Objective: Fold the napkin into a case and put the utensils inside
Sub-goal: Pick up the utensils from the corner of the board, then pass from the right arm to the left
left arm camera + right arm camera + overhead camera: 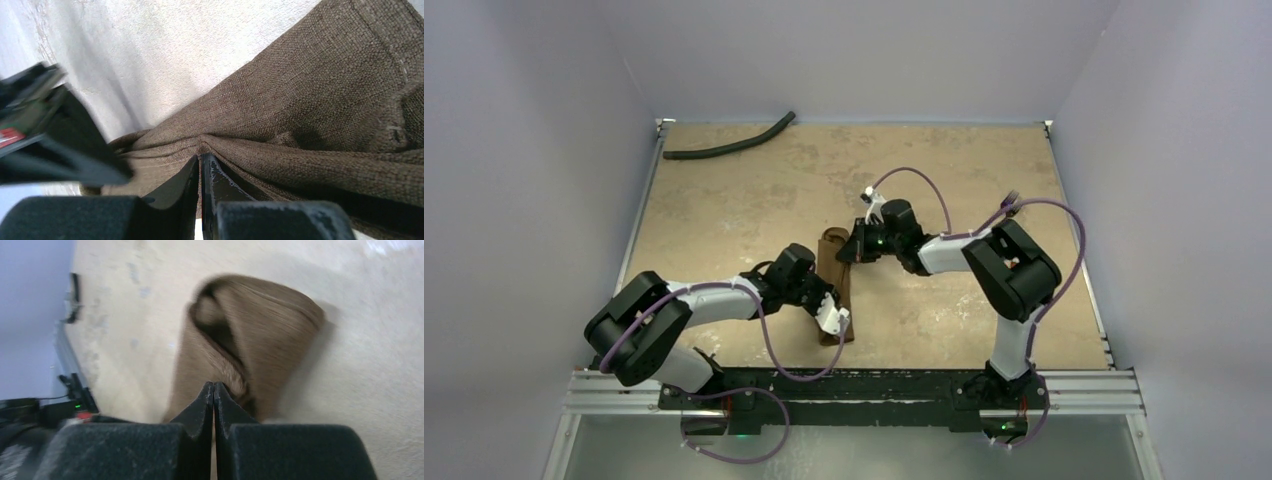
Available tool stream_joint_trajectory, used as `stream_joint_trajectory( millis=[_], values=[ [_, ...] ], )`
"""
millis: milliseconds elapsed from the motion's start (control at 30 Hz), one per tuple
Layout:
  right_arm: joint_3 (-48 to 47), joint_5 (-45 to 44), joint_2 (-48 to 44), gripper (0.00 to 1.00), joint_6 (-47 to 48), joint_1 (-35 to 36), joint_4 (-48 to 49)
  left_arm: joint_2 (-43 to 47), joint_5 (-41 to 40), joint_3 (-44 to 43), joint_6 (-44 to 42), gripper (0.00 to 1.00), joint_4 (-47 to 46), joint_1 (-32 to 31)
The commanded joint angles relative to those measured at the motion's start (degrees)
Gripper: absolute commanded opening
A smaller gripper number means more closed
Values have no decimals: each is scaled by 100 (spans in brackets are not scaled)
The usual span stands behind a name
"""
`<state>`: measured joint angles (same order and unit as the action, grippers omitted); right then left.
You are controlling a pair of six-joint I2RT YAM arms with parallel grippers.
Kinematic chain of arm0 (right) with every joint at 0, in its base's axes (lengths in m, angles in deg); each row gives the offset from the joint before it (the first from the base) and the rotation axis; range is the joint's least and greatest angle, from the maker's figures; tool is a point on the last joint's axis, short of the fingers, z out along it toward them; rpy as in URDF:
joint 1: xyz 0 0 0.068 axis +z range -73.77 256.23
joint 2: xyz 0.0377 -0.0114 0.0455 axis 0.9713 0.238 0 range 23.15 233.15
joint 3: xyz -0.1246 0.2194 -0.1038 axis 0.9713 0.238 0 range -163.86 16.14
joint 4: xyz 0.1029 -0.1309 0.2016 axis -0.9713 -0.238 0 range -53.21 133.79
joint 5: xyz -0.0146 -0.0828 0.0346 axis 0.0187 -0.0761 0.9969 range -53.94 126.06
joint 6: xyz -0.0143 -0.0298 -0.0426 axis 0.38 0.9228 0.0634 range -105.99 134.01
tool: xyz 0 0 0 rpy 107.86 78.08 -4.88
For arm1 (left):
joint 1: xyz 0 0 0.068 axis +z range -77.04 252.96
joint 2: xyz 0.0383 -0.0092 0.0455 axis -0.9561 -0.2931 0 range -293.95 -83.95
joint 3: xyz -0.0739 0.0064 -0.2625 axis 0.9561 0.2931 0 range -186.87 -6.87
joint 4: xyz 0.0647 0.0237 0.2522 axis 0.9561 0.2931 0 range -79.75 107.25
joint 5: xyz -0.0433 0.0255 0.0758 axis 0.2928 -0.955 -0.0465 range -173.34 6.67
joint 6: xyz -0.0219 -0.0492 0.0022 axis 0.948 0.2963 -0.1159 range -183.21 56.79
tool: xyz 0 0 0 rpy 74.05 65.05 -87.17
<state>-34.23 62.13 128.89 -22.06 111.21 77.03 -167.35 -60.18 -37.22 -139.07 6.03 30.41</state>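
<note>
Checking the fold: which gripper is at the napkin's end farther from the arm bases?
The right gripper; the left gripper pinches the napkin at its middle.

Black-and-white left arm [714,300] and right arm [944,252], looping purple cables [911,169], black claw fingers [181,190]

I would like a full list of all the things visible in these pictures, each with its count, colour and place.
napkin: one, brown, folded into a narrow strip, middle of the table
hose: one, black, curved, far left corner of the table
table: one, mottled beige, under everything
cables: several, purple, looping along both arms
left gripper: one, black, shut on the napkin's middle
right gripper: one, black, shut on the napkin's far end
</note>
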Motion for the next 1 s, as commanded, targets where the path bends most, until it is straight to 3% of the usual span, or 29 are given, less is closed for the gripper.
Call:
stream_joint_trajectory(
  millis=[0, 167, 300, 367, 500, 700, 967],
  values=[
    [-6, -445, 481, 0, -2, 35, -159, 69, -283, -96, 610, 6, 289, -61],
    [156, -476, 622, 0, -28, 65, 101, 278, -583, -789, 1819, 14, 934, 18],
    [173, -556, 608, 0, 70, 160, 126, 256, -52, -1749, 3165, 20, 1365, 793],
    [225, -571, 590, 0, 71, 187, 234, 160, -28, -1900, 3434, 21, 1046, 1086],
    [302, -678, 531, 0, 44, 279, 339, -148, 72, -1714, 2597, 20, 266, 1134],
    [525, -907, 362, 0, -13, 386, 515, -616, 403, -1517, 1068, 23, 101, 962],
    [666, -909, 261, 0, -81, 419, 813, -912, 136, -1195, 615, 23, -674, 827]
  ],
)
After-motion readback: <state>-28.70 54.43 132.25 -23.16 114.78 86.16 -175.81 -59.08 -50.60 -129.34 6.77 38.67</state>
